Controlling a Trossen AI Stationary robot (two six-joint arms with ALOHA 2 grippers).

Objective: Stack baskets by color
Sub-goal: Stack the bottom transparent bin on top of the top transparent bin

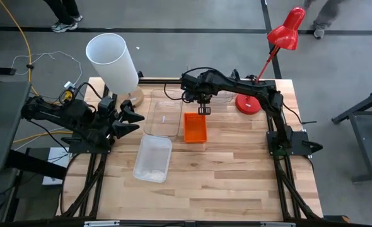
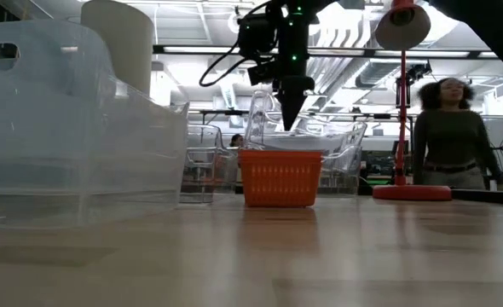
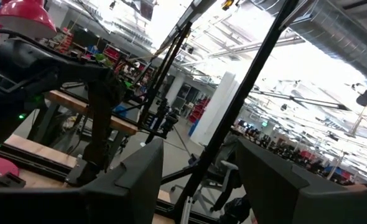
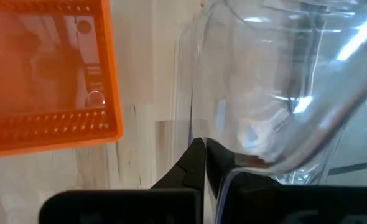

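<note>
Beside the orange mesh basket (image 1: pixel 195 127), on its far side, the right end effector (image 1: pixel 203 111) hangs above the tabletop (image 1: pixel 236 170) with its fingers pressed together. In the right wrist view the closed fingertips appear to pinch the rim of a clear bin (image 4: pixel 277 93), which sits tilted in the low view behind the orange basket; whether the rim is truly held between the fingers cannot be confirmed.

Task items relative to the orange basket:
- A second clear bin (image 1: pixel 163 116) lies just beside it on the left arm's side.
- A third clear bin (image 1: pixel 153 157) lies nearer the front edge on the same side, apart from the others.
- Only one orange basket is visible.

The left end effector (image 1: pixel 130 117) waits at the tabletop edge, well apart from the orange basket, fingers spread and empty.

Progress, as a judgement: early to middle stage. The far clear bin appears to be in handling; at least the front clear bin remains unstacked. Nesting of the clear bins is still outstanding.
</note>
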